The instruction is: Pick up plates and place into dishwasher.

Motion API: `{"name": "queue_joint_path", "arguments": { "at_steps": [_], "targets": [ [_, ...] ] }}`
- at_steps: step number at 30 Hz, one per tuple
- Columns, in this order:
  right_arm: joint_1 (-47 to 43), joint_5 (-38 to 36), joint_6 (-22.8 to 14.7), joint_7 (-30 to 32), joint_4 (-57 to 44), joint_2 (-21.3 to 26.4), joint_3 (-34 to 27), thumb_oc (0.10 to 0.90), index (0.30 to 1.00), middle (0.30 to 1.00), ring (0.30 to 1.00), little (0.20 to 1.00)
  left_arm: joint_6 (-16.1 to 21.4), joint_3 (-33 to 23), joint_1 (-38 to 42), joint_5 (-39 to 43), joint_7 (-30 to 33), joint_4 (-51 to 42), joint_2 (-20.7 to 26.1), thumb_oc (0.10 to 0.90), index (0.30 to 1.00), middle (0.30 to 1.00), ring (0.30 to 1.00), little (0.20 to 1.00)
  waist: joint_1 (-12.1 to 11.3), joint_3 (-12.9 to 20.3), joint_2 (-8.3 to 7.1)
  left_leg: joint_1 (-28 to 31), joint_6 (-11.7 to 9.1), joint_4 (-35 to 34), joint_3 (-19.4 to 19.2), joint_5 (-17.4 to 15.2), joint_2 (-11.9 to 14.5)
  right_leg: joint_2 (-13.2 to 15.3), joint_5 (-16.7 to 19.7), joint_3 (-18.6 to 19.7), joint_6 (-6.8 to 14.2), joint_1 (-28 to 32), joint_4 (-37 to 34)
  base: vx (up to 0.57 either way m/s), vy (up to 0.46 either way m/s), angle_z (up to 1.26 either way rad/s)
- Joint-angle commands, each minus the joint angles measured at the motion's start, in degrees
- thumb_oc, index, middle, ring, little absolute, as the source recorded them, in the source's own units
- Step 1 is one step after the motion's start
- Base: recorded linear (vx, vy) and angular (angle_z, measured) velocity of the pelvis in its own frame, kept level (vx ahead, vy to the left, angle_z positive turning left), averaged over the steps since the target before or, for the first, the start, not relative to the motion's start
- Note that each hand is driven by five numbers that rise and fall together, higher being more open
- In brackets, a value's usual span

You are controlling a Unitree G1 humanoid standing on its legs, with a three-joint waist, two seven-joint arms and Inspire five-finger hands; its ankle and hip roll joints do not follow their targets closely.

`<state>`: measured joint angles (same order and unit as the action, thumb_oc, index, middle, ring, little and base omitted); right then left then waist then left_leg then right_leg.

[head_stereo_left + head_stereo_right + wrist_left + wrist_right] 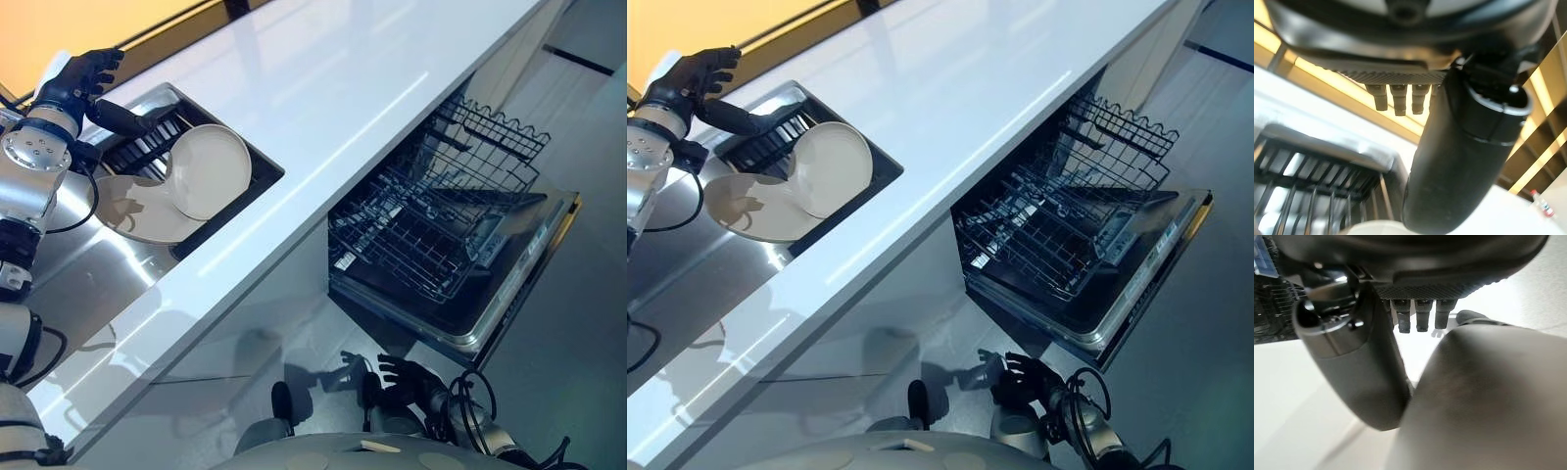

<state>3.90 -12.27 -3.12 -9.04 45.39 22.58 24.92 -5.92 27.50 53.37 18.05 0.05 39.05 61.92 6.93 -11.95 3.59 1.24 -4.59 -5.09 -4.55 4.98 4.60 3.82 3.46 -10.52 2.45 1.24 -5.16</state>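
At the sink [118, 294], two plates [209, 168] remain unloaded; dishwasher rack [431, 230] stands empty; left hand [78, 78] hovers unclenched, holding nothing; right hand [411, 377] hangs relaxed, idle.

No legible text, numbers or signs. The dishwasher door [509, 284] carries a strip of small markings along its edge, too small to read. A small bottle [1542, 205] past the left hand [1459, 161] bears a label, blurred and unreadable. Nothing printed on the plates [208, 168] or the surface [372, 88].
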Motion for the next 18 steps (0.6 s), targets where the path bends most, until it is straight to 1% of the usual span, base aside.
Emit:
{"name": "queue_joint_path", "arguments": {
  "at_steps": [1,3,5,10,14,18],
  "targets": [
    [1.05,0.05,-3.02,-0.18,-3.96,-0.38,2.77,0.8,0.9,0.9,0.9,0.9,3.83,-0.69,14.84,-2.15,1.49,2.92,4.11,0.8,0.9,0.9,0.9,0.9,0.45,-0.54,-1.17,0.89,3.97,0.09,-3.06,-4.84,-5.73,0.36,0.76,4.01,4.58,-1.17,0.16,0.0,0.0,0.0],
    [0.95,0.1,-3.12,0.18,-3.98,-0.72,3.13,0.8,0.9,0.9,0.9,0.9,4.59,0.23,15.2,-4.0,1.69,3.75,3.63,0.8,0.9,0.9,0.9,0.9,0.42,-0.95,-1.42,0.64,3.99,0.09,-2.96,-4.77,-5.7,0.43,0.86,4.01,4.75,-1.41,0.16,0.0,0.0,0.0],
    [0.88,0.06,-3.14,0.32,-3.89,-0.8,3.33,0.8,0.9,0.9,0.9,0.9,4.82,0.93,15.64,-2.88,1.81,3.8,3.57,0.8,0.9,0.9,0.9,0.9,0.38,-1.07,-1.55,0.58,4.0,0.09,-2.95,-4.71,-5.69,0.46,0.94,3.99,4.81,-1.48,0.16,0.0,0.0,0.0],
    [0.9,-0.02,-2.98,0.67,-3.91,-1.05,3.15,0.8,0.9,0.9,0.9,0.9,3.58,1.14,15.79,-0.88,0.62,3.78,3.24,0.8,0.9,0.9,0.9,0.9,0.2,-1.53,-1.85,0.5,4.04,0.09,-2.97,-4.63,-5.65,0.6,0.95,3.68,4.94,-1.49,0.16,0.0,0.0,0.0],
    [1.1,0.4,-2.49,0.55,-4.03,-1.49,3.27,0.8,0.9,0.9,0.9,0.9,3.18,1.06,15.37,-0.51,-1.53,3.62,2.75,0.8,0.9,0.9,0.9,0.9,-0.06,-1.21,-1.99,0.78,4.03,0.09,-2.84,-4.66,-5.69,0.73,0.79,3.33,5.06,-1.04,0.16,0.0,0.0,0.0],
    [1.35,0.26,-2.24,0.7,-4.06,-1.78,3.12,0.8,0.9,0.9,0.9,0.9,3.02,0.36,14.57,0.87,-2.17,2.64,2.37,0.8,0.9,0.9,0.9,0.9,-0.27,-1.17,-1.94,0.9,4.0,0.09,-2.89,-4.62,-5.69,0.9,0.68,3.05,5.09,-0.77,0.16,0.0,0.0,0.0]
  ]
}}
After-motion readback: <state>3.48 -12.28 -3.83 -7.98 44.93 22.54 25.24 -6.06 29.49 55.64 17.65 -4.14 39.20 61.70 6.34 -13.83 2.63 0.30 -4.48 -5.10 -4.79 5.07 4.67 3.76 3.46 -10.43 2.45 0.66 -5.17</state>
